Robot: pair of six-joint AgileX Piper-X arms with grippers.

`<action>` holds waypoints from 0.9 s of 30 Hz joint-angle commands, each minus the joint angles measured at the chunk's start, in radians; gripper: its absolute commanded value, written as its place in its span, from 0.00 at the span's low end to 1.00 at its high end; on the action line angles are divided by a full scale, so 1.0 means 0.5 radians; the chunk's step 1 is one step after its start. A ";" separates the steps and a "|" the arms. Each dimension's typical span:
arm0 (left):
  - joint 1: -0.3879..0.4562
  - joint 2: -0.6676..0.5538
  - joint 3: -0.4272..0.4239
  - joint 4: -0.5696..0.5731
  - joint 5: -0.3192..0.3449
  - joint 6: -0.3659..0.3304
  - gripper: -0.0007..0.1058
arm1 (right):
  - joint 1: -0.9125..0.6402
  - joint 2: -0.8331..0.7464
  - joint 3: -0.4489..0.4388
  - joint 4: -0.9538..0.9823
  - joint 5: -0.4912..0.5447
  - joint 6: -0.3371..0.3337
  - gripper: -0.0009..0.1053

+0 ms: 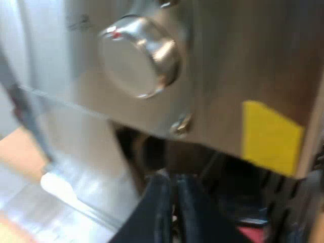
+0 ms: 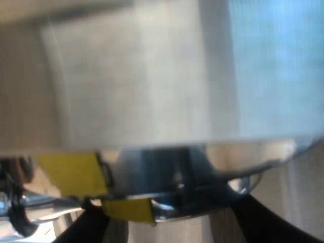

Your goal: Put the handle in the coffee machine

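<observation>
The left gripper (image 1: 174,178) is hovering very near the machine (image 1: 228,61), just under the lower edge of its steel front panel. Its two black fingers (image 1: 157,212) are lying closed against each other, with only a thin line between them. I cannot tell if they are pinching something. On the panel, a round shiny knob (image 1: 139,55) with a small red mark is standing out. Closer to the panel's lower edge, a screw (image 1: 181,124) is sitting. A piece of yellow tape (image 1: 271,136) is sticking to the same edge, well apart from the knob. Under the panel it is dark, and a small red patch (image 1: 250,234) is showing there, near the left fingers. It may be the red end of the holder, but I cannot tell this for sure. A bit of pale wooden worktop (image 1: 17,154) is showing beside the machine's side wall.

The right gripper (image 2: 169,203) is hanging close under a pale wall of the machine, and its fingers (image 2: 268,223) are standing wide apart. A round shiny metal part (image 2: 177,195) is lying between the fingertips, under the wall's lower edge. I cannot tell whether the fingers are touching it, or whether it belongs to the holder or to the machine. Two more yellow tape pieces are sitting beside this metal part.
</observation>
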 commanded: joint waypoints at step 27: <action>-0.221 0.074 -0.047 0.275 -0.651 0.085 0.01 | -0.007 -0.044 -0.044 -0.140 -0.007 -0.005 0.39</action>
